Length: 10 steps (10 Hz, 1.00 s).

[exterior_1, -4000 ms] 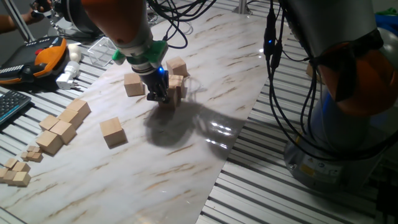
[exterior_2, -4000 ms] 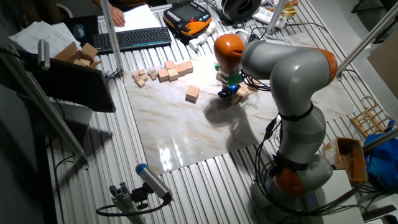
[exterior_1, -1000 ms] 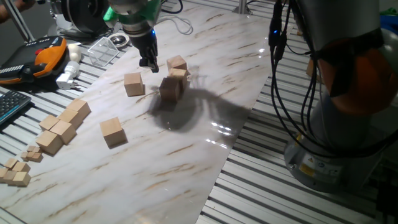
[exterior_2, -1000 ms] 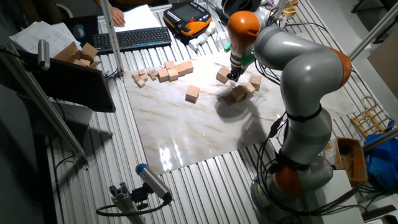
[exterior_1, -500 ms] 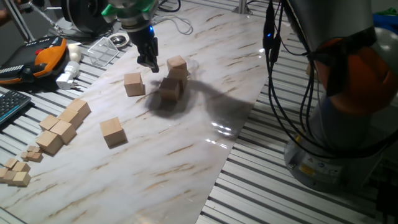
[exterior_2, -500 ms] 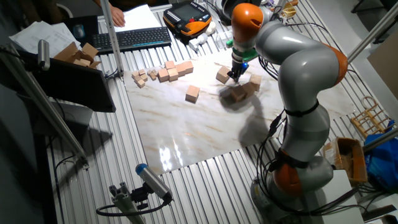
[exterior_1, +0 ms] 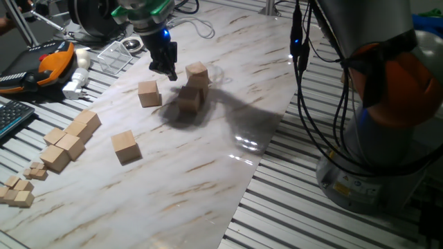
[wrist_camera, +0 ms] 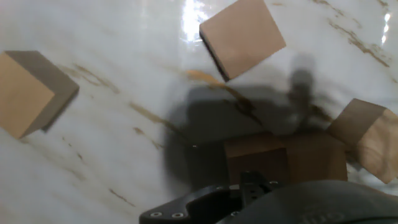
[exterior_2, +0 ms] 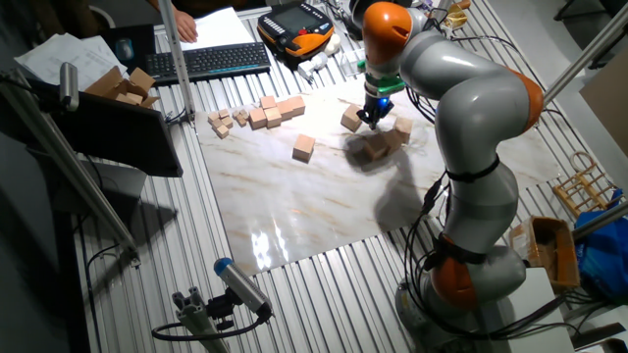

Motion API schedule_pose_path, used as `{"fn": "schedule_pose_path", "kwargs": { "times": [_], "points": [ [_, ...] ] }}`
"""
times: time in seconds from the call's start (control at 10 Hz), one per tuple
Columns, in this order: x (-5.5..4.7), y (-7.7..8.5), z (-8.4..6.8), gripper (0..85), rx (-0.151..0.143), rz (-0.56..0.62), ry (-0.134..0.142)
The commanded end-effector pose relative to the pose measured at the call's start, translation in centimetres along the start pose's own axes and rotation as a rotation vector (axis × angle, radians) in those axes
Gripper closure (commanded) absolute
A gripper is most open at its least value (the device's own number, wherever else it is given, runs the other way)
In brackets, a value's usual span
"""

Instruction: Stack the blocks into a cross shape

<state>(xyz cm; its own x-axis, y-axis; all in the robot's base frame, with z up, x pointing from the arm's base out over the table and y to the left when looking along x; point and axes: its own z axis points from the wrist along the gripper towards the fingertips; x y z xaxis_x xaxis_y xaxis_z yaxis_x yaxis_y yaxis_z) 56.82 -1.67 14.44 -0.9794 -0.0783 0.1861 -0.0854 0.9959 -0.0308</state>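
A white marbled sheet [exterior_1: 208,173] covers the slatted desk [exterior_1: 291,214], carrying loose tan blocks [exterior_1: 125,146], a joined cube row [exterior_1: 69,142] and tiny cubelets [exterior_1: 17,194].

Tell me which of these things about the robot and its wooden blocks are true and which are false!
1. The pincer is holding a block. False: it hangs above the table with nothing between its fingers.
2. One block sits alone, away from the others. True.
3. A row of joined cubes lies near the edge of the marble board. True.
4. All the blocks are piled in one tall tower. False: they lie spread over the board, with only a small cluster gathered beside the pincer.
5. An orange and black device lies beyond the board. True.
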Motion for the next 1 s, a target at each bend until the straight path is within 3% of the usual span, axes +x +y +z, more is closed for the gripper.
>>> {"fn": "schedule_pose_path", "kwargs": {
  "times": [0.0, 0.3, 0.6, 0.9],
  "points": [
    [0.3, 0.0, 0.1, 85.0, 0.012, -0.003, -0.005],
    [1.3, -0.6, 0.3, 85.0, 0.026, -0.025, -0.005],
    [3.2, -1.8, 1.6, 85.0, 0.026, -0.053, -0.008],
    [4.2, -1.5, 3.1, 85.0, 0.078, -0.048, -0.022]
  ]
}}
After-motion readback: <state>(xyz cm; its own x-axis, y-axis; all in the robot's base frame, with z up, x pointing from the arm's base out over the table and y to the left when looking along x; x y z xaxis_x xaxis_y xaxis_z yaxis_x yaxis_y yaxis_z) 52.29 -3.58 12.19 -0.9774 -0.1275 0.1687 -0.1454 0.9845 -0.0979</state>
